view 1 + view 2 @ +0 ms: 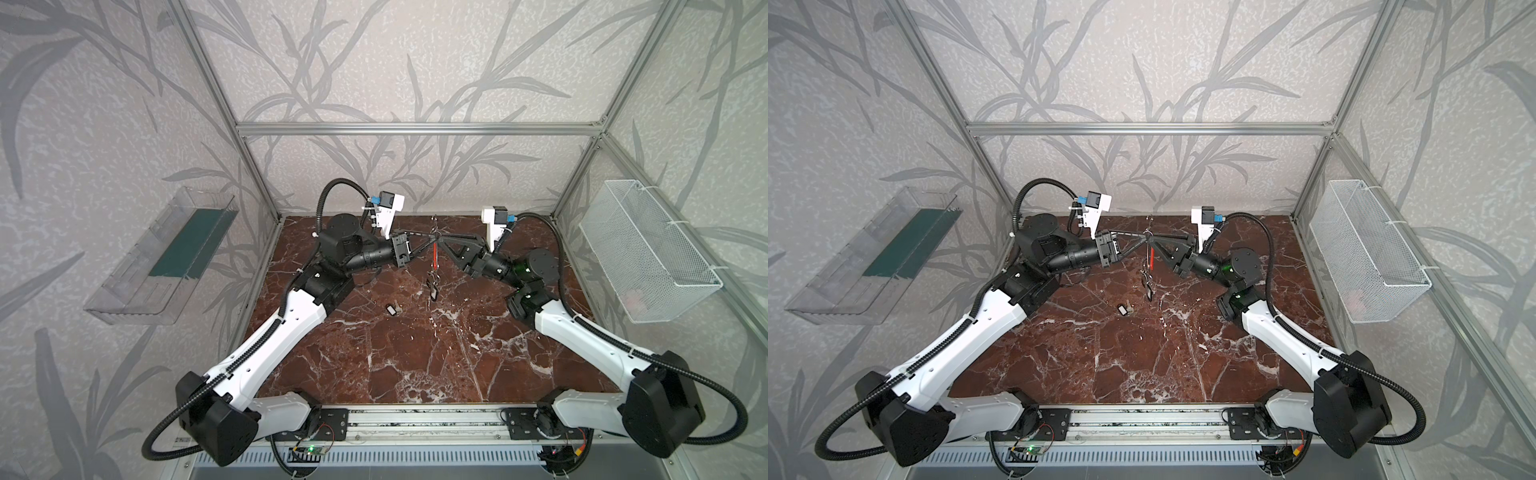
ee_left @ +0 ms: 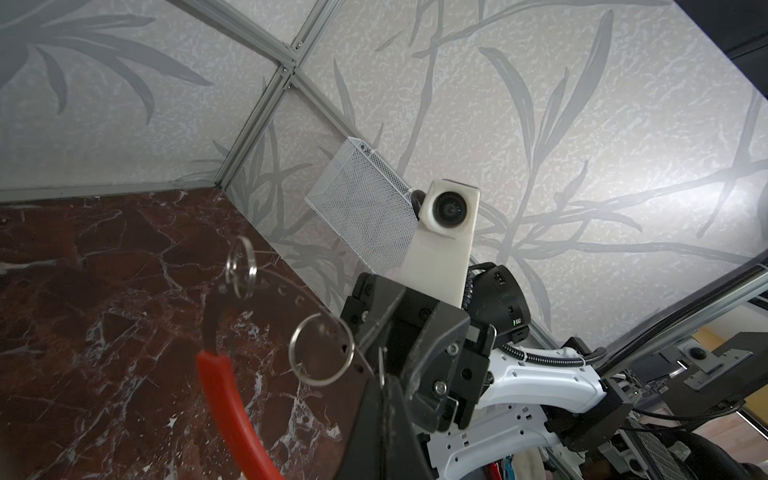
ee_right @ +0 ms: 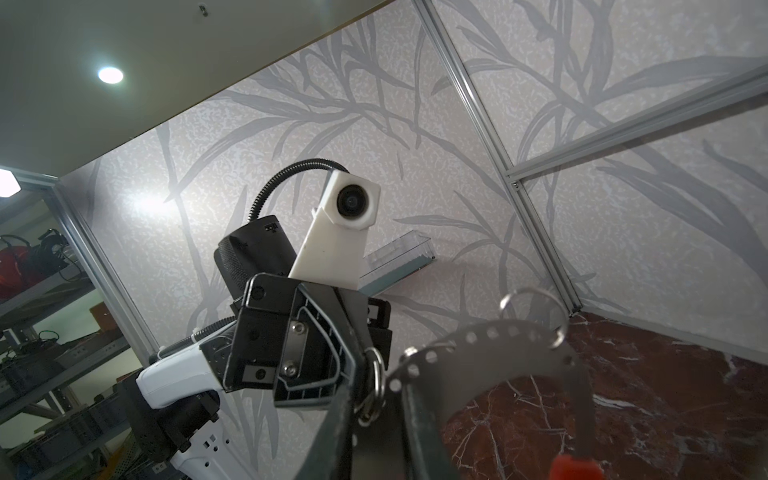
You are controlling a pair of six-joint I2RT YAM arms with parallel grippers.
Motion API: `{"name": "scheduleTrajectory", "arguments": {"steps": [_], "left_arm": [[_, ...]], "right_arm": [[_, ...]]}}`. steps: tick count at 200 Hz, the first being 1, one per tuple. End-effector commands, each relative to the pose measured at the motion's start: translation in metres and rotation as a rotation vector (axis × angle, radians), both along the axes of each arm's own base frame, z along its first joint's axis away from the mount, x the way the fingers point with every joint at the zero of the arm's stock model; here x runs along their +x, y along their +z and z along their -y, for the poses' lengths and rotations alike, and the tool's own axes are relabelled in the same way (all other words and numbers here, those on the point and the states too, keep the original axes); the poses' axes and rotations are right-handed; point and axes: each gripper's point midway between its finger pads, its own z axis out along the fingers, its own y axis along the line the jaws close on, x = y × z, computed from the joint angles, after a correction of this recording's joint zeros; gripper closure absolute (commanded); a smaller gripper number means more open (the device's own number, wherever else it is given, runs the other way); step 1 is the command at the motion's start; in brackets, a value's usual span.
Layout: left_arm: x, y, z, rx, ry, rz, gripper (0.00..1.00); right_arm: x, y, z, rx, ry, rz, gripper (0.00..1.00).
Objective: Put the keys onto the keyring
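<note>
The keyring hangs edge-on in mid-air over the back of the table, its red arc facing down. In both top views my two grippers meet at its top. My left gripper is shut on the keyring's grey holed band. My right gripper faces it, jaws slightly apart, with a small split ring in the gap beside the band. Two black-tagged keys dangle below the keyring. A third key lies on the marble, left of them.
The red-brown marble table has a white mesh basket on the right wall and a clear plastic bin on the left wall. Aluminium frame posts stand at the back corners.
</note>
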Motion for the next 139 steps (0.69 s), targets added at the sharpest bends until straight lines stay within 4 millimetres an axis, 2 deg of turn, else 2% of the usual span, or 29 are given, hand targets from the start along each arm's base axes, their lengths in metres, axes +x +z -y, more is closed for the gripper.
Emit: {"name": "scheduleTrajectory", "arguments": {"steps": [1,39,63,69,85,139], "left_arm": [[-0.008,0.009,-0.011,0.064,0.046,0.054,1.00],[-0.005,-0.002,-0.018,0.144,0.092,0.058,1.00],[-0.003,-0.005,-0.022,0.185,0.122,0.070,1.00],[-0.003,-0.007,-0.023,0.199,0.128,0.072,1.00],[-0.003,-0.011,-0.024,0.232,0.138,0.080,1.00],[-0.005,-0.019,-0.024,0.299,0.154,0.108,1.00]], "right_arm": [[0.001,-0.004,0.012,-0.028,-0.059,0.016,0.68],[0.003,-0.013,0.022,-0.077,-0.104,-0.004,0.66],[0.002,-0.012,0.022,-0.090,-0.108,0.002,0.67],[0.004,-0.019,0.021,-0.110,-0.106,-0.027,0.66],[0.004,-0.022,0.021,-0.123,-0.106,-0.034,0.67],[0.005,-0.021,0.019,-0.141,-0.104,-0.029,0.67]]}}
